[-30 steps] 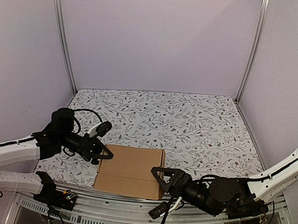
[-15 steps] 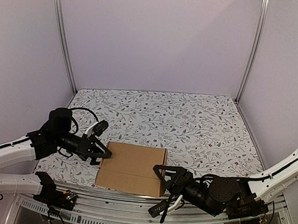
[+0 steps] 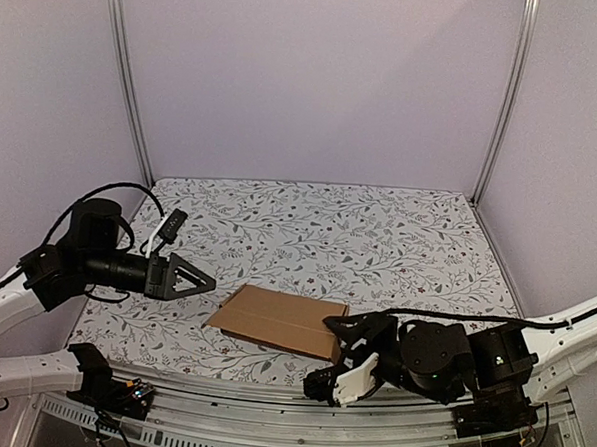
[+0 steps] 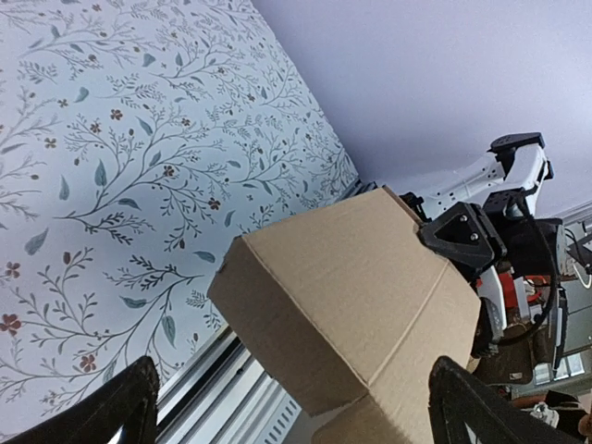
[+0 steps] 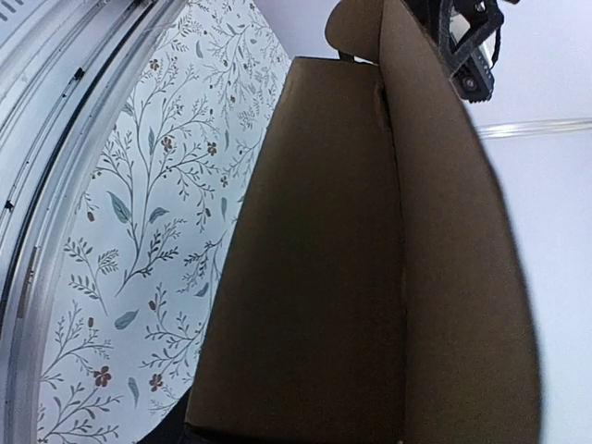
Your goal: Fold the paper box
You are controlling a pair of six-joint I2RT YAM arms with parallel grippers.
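The paper box [image 3: 278,320] is a plain brown carton near the table's front edge, tilted so the top view shows it as a thin slab. In the left wrist view the paper box [image 4: 342,296] hangs in front of the fingers, with a corner over the front rail. My left gripper [image 3: 201,280] stands open a little left of the box and touches nothing. My right gripper [image 3: 341,332] is shut on the box's right end. The box's dark brown side [image 5: 314,277] fills the right wrist view and hides the fingers.
The floral table cover [image 3: 377,248] stretches behind the box to the back wall. A metal rail [image 3: 218,420] runs along the front edge just below the box. Upright frame posts [image 3: 129,84] stand at the back corners.
My left gripper let go of the box's left end, opened wide and drew back to the left. The right wrist turned and tipped the box over, so it now looks flatter from above.
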